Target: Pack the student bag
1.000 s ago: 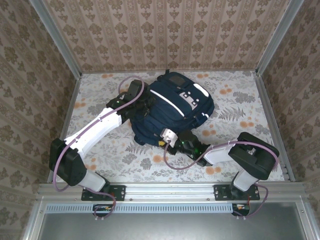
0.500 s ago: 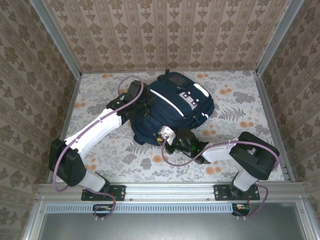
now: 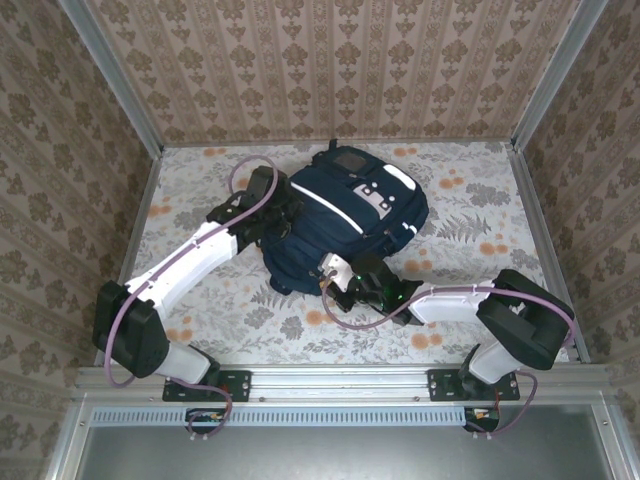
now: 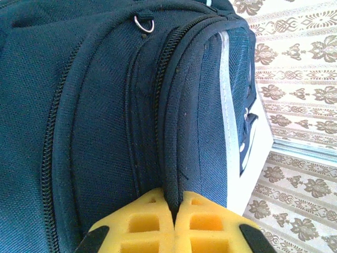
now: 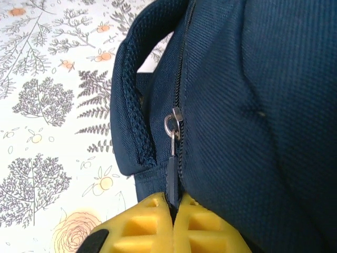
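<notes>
Evidently the right claw point(image 3: 334, 280) has barely moved at the near edge of the student bag point(image 3: 350, 210) over the last second, and its elbow has swung out to the right. The left claw point(image 3: 283, 218) has barely shifted at the bag's left flank, and the bag itself lies where it lay, on the far middle of the flowered table point(image 3: 200, 180). In the right wrist view the yellow fingers are clenched on the dark zip pull point(image 5: 171, 176), with the metal slider point(image 5: 174, 120) just above them and a mesh-edged strap point(image 5: 129, 100) to the left. In the left wrist view the left claw point(image 4: 172, 211) is pinched shut on a ridge of fabric beside a zip track, below a small metal ring point(image 4: 143, 23). I take this to mean one arm braces the bag while the other draws the zip along the near side (opening or closing, I cannot tell from here). As for contents, nothing inside the bag shows: the zip tracks in the left wrist view look closed. No loose items lie on the table, so packing may well be in its last stage.
</notes>
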`<state>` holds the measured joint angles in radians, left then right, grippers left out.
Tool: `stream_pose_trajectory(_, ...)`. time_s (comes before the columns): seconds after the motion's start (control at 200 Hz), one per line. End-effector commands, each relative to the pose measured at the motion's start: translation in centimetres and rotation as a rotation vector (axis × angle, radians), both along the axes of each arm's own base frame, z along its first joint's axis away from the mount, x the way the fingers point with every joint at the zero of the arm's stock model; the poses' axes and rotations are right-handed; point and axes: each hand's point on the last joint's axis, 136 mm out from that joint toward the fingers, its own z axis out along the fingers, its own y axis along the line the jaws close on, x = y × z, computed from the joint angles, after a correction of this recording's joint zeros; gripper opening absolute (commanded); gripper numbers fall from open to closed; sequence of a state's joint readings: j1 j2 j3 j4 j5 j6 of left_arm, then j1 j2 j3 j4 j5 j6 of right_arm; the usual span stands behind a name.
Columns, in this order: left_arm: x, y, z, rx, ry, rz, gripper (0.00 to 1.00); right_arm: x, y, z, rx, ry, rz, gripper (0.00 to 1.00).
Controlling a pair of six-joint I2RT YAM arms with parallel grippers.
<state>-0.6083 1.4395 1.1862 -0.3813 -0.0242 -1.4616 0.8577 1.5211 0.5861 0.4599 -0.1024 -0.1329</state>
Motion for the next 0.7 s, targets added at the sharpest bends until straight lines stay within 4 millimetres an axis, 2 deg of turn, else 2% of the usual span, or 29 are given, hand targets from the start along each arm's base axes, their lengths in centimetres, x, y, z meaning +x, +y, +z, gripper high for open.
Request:
stream_pose_trajectory(0.0, 1.6, 1.4, 5.0, -0.047, -0.172, 0.036, 0.0, -0.4, -1.0, -1.1, -0.052, 0.09, -0.016, 0.0)
stream_pose_trajectory(0.22, 2.1, 2.7, 5.5, -0.032, -0.191, 0.046, 0.0, -0.8, -2.8, -2.7, -0.113, 0.175, -0.066, 0.0)
stream_pose_trajectory(0.505, 2.5, 3.4, 5.2, -0.001, -0.195, 0.041, 0.0, -1.0, -4.9, -3.4, -0.157, 0.234, -0.134, 0.0)
stream_pose_trajectory(0.695, 2.6, 4.8, 5.1, 0.05, -0.192, 0.038, 0.0, 0.0, -7.1, -3.7, -0.176, 0.264, -0.238, 0.0)
